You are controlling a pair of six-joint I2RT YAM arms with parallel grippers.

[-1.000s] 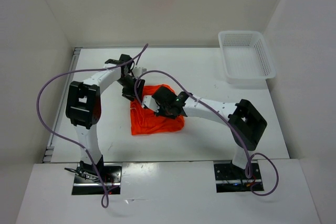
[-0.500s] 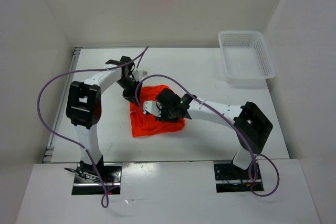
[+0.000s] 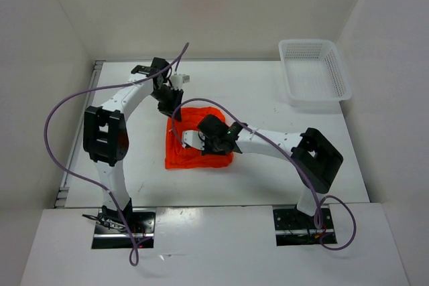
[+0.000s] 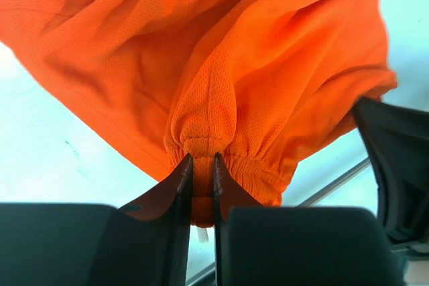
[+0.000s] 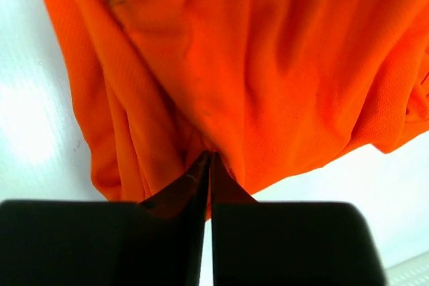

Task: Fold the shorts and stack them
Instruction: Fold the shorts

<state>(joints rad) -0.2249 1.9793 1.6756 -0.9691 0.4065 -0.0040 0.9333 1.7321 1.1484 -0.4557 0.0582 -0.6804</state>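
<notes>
Both the left pincer [image 4: 201,160] and the right pincer [image 5: 209,157] are clenched on the orange shorts [image 4: 268,65], cloth bunched right between their tips, but the right's skinny pinch could slip if they tug apart unevenly.

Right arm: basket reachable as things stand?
Likely not as is: the right gripper is shut on the shorts, and the basket sits apart at the far right corner.

I have my left arm [image 3: 127,102] arched forward, its wrist turned inward, with the left gripper [image 4: 201,165] pinched on the shorts [image 4: 281,65]. My right arm [image 3: 275,142] stretches low to the left, the right gripper [image 5: 208,159] clamped on the same cloth.
</notes>
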